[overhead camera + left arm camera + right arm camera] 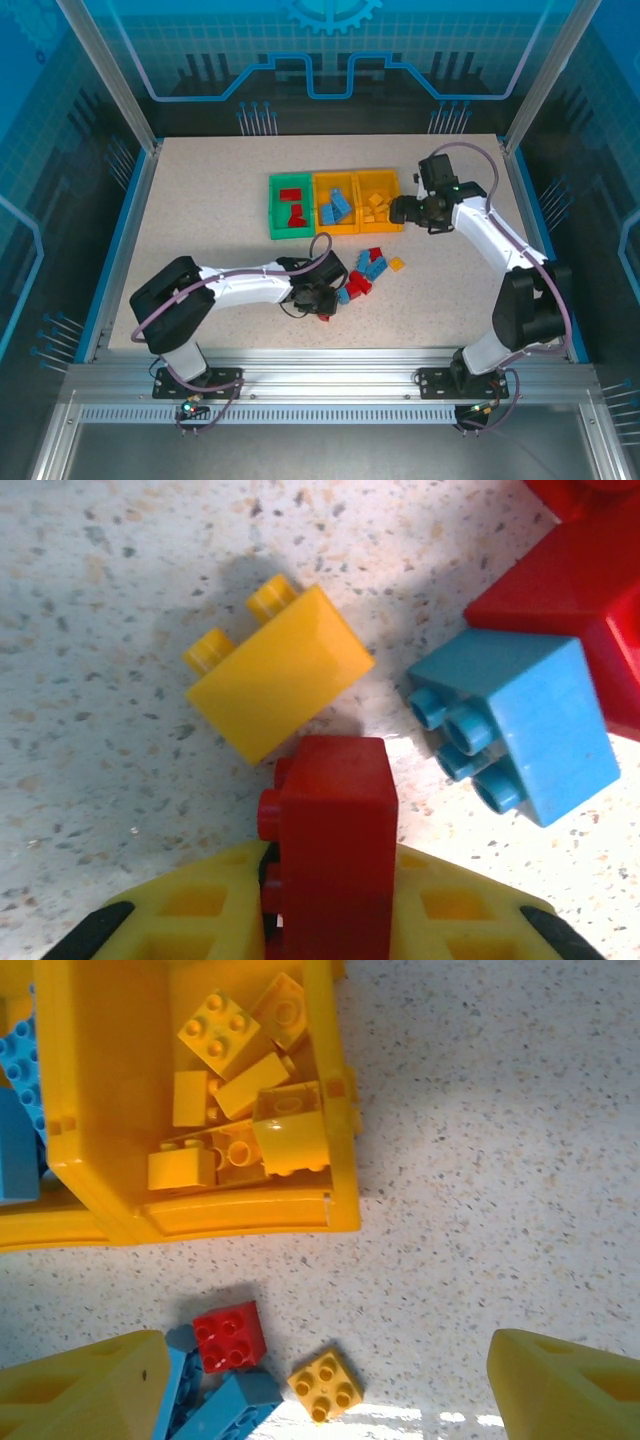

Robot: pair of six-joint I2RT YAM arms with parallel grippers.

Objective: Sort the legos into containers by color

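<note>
Since the left gripper (325,905) is clamped on 1 red brick (335,820) at the near edge of the loose pile (368,272), the pick looks done; next comes a lift and carry to the green bin (272,208) beyond. The left arm (250,282) lies low, stretched rightward; farther off, the right gripper (398,210) hangs open beside the yellow bin (250,1218).

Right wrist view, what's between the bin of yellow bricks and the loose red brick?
Nothing: bare speckled table runs from the bin of yellow bricks to the red brick, seen in the right wrist view.
</note>
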